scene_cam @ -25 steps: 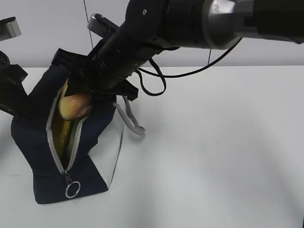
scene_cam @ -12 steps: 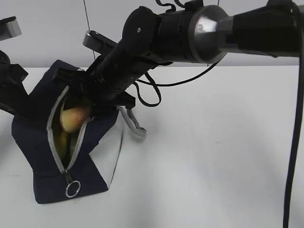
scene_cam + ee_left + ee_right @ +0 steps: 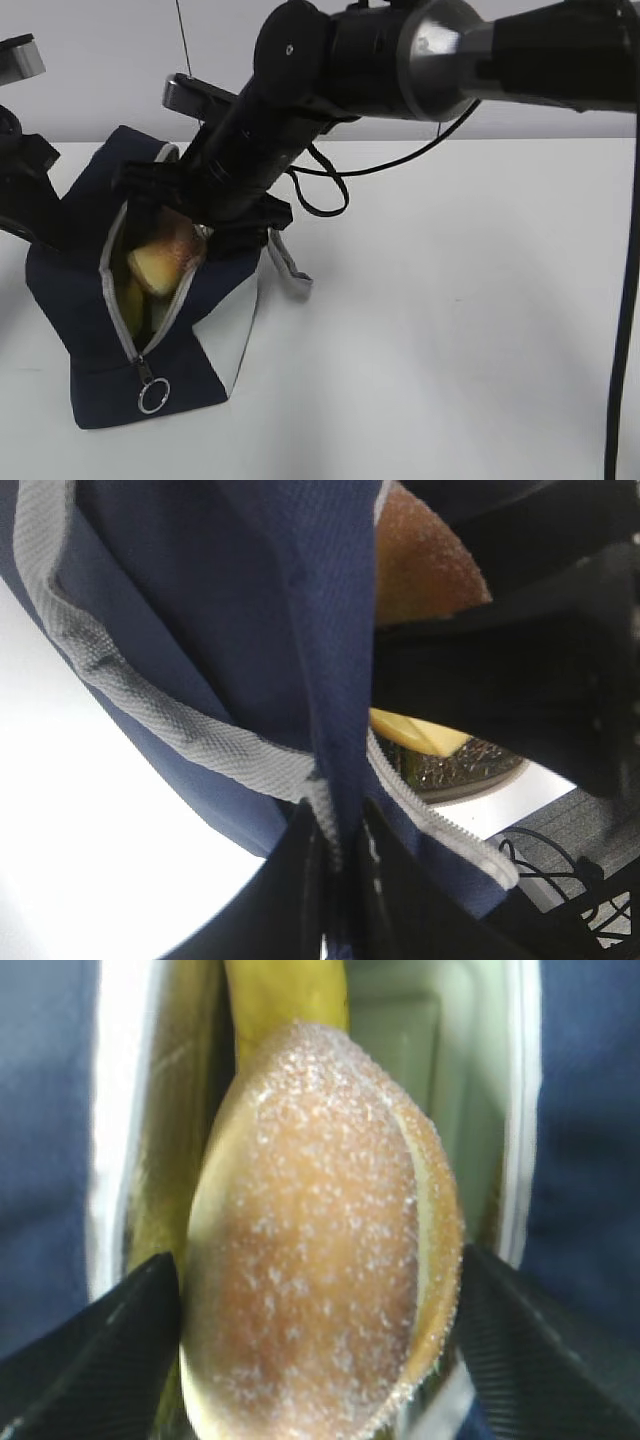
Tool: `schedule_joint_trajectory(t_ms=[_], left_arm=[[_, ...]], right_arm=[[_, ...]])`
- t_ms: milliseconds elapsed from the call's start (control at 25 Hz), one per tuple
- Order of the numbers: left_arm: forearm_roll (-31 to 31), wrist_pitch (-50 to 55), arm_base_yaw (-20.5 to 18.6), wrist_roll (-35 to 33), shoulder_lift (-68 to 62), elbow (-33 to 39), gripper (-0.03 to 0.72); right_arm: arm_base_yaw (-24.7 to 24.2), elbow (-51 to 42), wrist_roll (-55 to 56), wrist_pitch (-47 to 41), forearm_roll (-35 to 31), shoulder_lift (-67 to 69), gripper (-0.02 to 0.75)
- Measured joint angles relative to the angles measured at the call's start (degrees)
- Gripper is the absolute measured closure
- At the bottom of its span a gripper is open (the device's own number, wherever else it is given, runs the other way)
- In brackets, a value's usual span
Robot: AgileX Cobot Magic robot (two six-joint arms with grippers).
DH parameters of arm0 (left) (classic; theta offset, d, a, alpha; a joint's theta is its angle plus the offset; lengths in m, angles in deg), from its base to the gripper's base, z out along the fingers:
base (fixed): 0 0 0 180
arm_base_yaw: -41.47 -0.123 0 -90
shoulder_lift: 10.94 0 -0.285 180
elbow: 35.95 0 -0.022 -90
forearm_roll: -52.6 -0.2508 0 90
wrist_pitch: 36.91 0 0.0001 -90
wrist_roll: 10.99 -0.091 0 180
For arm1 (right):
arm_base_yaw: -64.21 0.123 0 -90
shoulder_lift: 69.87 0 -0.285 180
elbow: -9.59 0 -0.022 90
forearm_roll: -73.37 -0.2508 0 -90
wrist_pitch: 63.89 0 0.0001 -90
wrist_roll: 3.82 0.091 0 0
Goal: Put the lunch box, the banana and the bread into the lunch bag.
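Note:
The navy lunch bag (image 3: 90,300) stands on the white table with its zipper open. The golden bread (image 3: 165,255) sits in the mouth of the bag, between the fingers of my right gripper (image 3: 178,238). In the right wrist view the bread (image 3: 320,1240) fills the gap and both fingers (image 3: 130,1350) lie against its sides. Beneath it are the yellow banana (image 3: 285,995) and the pale green lunch box (image 3: 420,1050), inside the bag. My left gripper (image 3: 340,880) is shut on the bag's (image 3: 250,600) zipper edge, holding it open.
The zipper's metal ring pull (image 3: 152,397) hangs at the bag's front bottom. A grey handle (image 3: 290,265) droops off the bag's right side. A black cable (image 3: 320,190) loops under the right arm. White table (image 3: 450,330) stretches to the right.
The right arm has moved down, and its gripper has opened wide around the bread in the bag's mouth. The left arm and the bag have stayed put.

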State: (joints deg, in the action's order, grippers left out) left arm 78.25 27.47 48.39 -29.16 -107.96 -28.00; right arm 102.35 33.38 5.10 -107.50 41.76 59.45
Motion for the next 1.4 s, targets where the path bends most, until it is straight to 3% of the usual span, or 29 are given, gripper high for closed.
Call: schedule_joint_trajectory(t_ms=[360, 640, 880, 1200, 1400], left_arm=[[0.1, 0.0, 0.0, 0.0, 0.0, 0.0, 0.662], [0.1, 0.0, 0.0, 0.0, 0.0, 0.0, 0.662], [0.1, 0.0, 0.0, 0.0, 0.0, 0.0, 0.662], [0.1, 0.0, 0.0, 0.0, 0.0, 0.0, 0.662], [0.1, 0.0, 0.0, 0.0, 0.0, 0.0, 0.662]], right_arm=[[0.0, 5.5, 0.0, -6.1, 4.6, 0.0, 0.087], [0.0, 5.5, 0.2, -5.4, 5.8, 0.0, 0.169], [0.0, 5.5, 0.3, -5.5, 5.8, 0.2, 0.076], [0.0, 5.9, 0.4, -7.3, 6.3, 0.3, 0.064], [0.0, 10.4, 1.2, -11.6, 11.2, 0.3, 0.065]])
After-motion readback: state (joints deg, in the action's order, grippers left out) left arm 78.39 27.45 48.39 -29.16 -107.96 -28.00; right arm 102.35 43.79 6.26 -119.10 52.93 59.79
